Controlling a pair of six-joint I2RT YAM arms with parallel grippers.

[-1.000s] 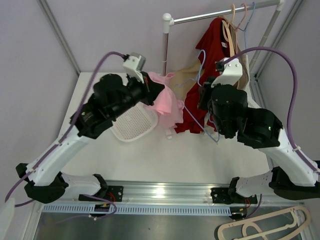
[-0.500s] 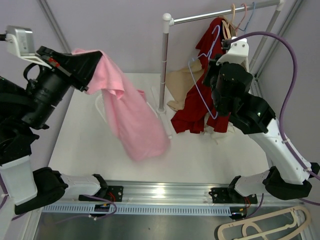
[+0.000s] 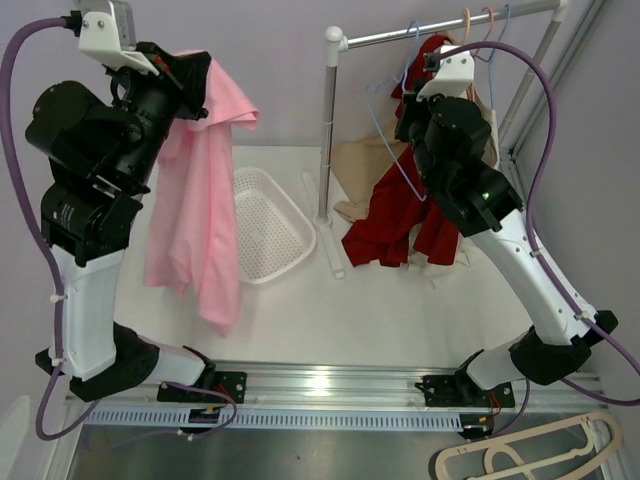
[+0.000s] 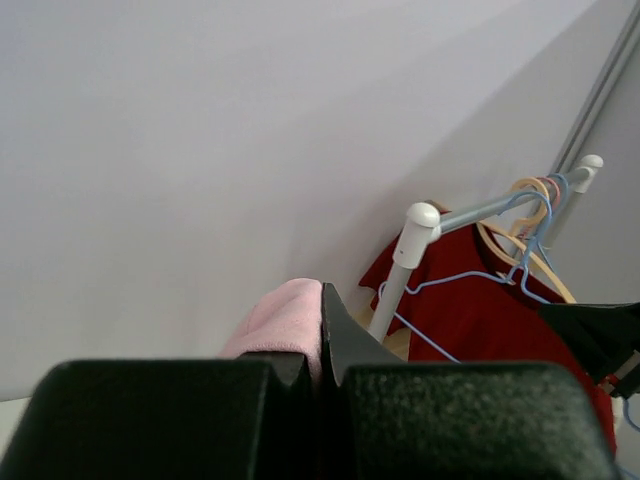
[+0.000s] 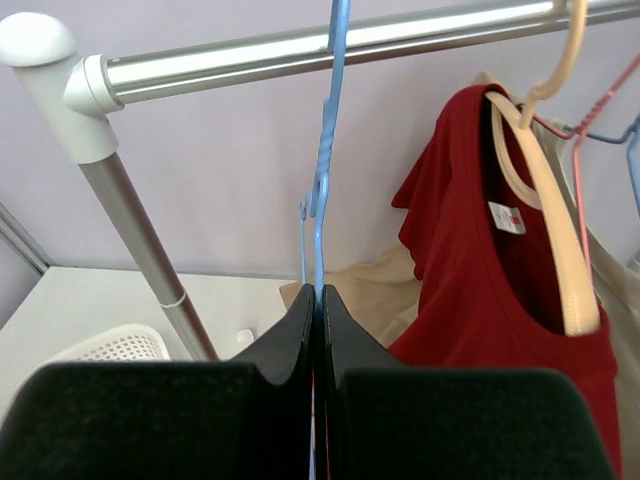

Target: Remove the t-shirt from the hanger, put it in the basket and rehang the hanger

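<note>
My left gripper (image 3: 190, 75) is raised high at the far left and is shut on the pink t-shirt (image 3: 200, 210), which hangs free of any hanger down over the table's left side. The shirt also shows pinched between the jaws in the left wrist view (image 4: 285, 320). My right gripper (image 3: 418, 85) is shut on the bare blue wire hanger (image 3: 392, 135) and holds it up by the rail (image 3: 440, 30). In the right wrist view the blue hanger (image 5: 325, 150) rises from between the closed jaws, its hook at the rail (image 5: 300, 50).
A white perforated basket (image 3: 265, 235) lies on the table right of the pink shirt. A red t-shirt (image 3: 405, 205) on a beige hanger (image 5: 545, 210) and a tan garment (image 3: 360, 165) hang from the rail. The rail's post (image 3: 326, 130) stands mid-table. Spare hangers (image 3: 520, 455) lie at the near right.
My left arm swung up and left, lifting the pink t-shirt off the blue hanger until it hangs straight. My right gripper raised the bare blue hanger to the rail.
</note>
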